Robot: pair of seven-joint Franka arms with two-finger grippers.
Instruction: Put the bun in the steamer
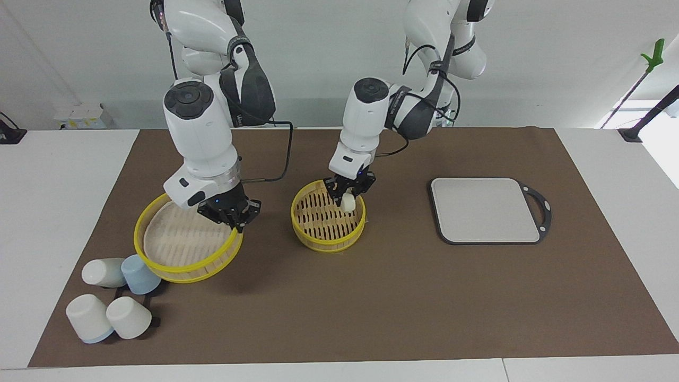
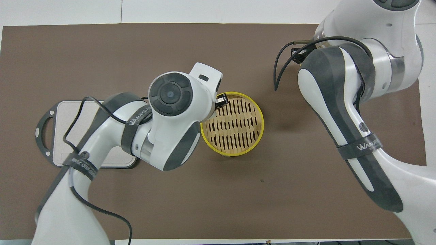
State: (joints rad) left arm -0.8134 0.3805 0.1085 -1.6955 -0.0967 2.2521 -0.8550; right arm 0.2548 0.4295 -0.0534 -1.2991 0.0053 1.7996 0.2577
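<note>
Step in hand: delivery. Your left gripper (image 1: 346,197) hangs over the steamer (image 1: 328,216), fingers pinching the bun (image 1: 348,202). Next: lower, release. Your right gripper (image 1: 233,222), fingers pressed together, holds the lid (image 1: 186,245).

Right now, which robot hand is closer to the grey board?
The left hand: it holds the bun over the steamer, the board lying toward its own end. The right hand grips the lid, toward the right arm's end.
</note>
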